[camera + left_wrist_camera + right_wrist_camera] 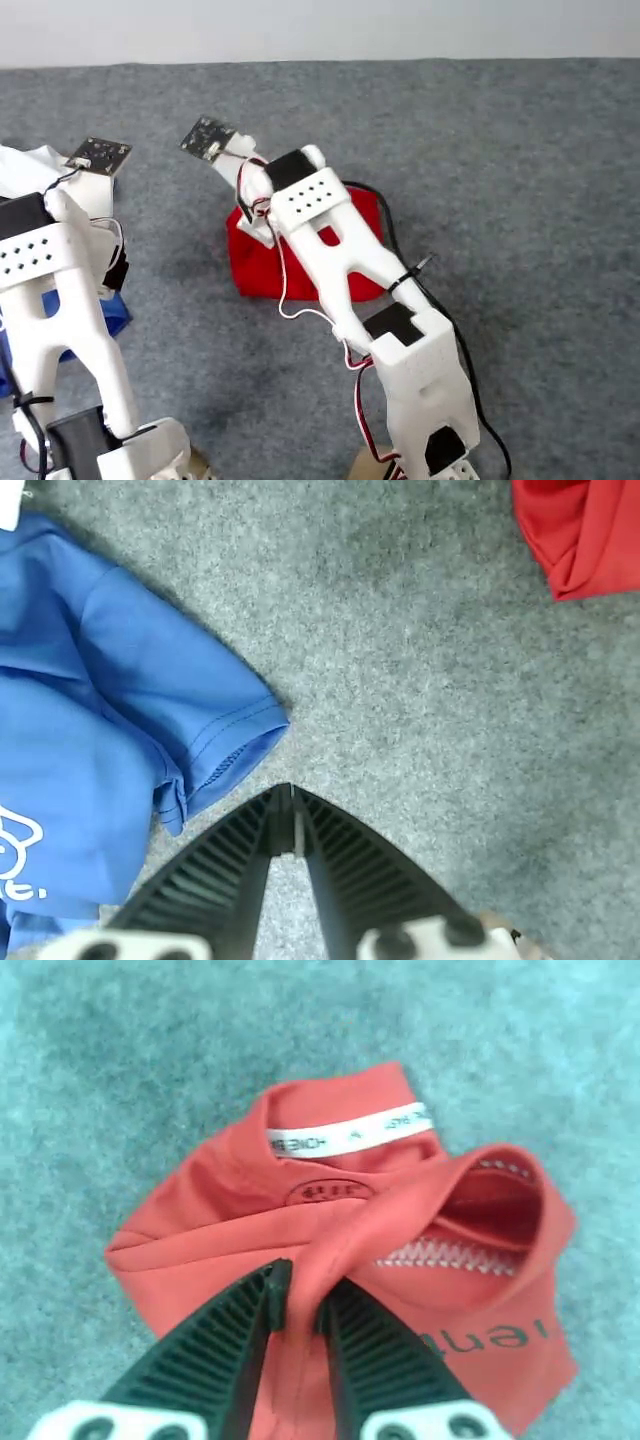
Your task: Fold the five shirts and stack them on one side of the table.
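On a grey carpeted tabletop point(520, 170), the right gripper point(295, 1278) is clenched on a raised fold of a crumpled red fabric shirt point(220, 1230) near the middle, while the left gripper point(292, 798), closed and empty, hangs beside a blue short-sleeved shirt point(90, 710) at the left edge.

Red shirt point(255, 272) partly under right arm point(335, 240)

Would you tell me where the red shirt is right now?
In the high view the red shirt lies mid-table under the right arm; the right gripper pinches a fold.
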{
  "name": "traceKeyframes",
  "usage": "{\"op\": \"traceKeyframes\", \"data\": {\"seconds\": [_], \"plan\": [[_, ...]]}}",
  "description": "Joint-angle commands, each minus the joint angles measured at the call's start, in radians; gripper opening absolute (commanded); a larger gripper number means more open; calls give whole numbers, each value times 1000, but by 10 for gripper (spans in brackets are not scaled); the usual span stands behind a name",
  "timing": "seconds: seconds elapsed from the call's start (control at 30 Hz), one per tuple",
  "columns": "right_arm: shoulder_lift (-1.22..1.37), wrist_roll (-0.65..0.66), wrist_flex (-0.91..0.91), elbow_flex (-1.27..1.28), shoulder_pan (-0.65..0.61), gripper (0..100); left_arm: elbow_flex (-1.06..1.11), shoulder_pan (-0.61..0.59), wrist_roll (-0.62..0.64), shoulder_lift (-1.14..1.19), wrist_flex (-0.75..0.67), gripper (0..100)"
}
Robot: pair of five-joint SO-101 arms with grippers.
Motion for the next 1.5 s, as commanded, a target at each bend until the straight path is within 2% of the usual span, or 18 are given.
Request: {"op": "traceKeyframes", "data": {"seconds": [0.0, 0.17, 0.4, 0.57, 0.77, 0.9, 1.03, 1.2, 1.47], "plan": [[-10, 21, -2, -43, -16, 116, -1, 2, 9, -38, -11, 4], [-28, -31, 5, -68, -19, 287, -1, 2, 9, -38, -11, 4], [-36, -9, 12, -160, -12, 292, -1, 2, 9, -38, -11, 4], [-24, -2, 108, -201, 59, 201, -1, 2, 9, -38, -11, 4], [21, 163, 268, -201, 168, 8, -1, 3, 9, -38, -11, 4], [47, 183, 374, -201, 213, 9, -1, 6, 9, -38, -12, 4], [88, 184, 375, -201, 242, 9, -1, 6, 9, -38, -25, 4], [148, 181, 384, -201, 202, 9, -1, 6, 9, -38, -25, 4], [110, 176, 433, -204, -1, 9, -1, 3, 9, -38, -25, 4]]}}
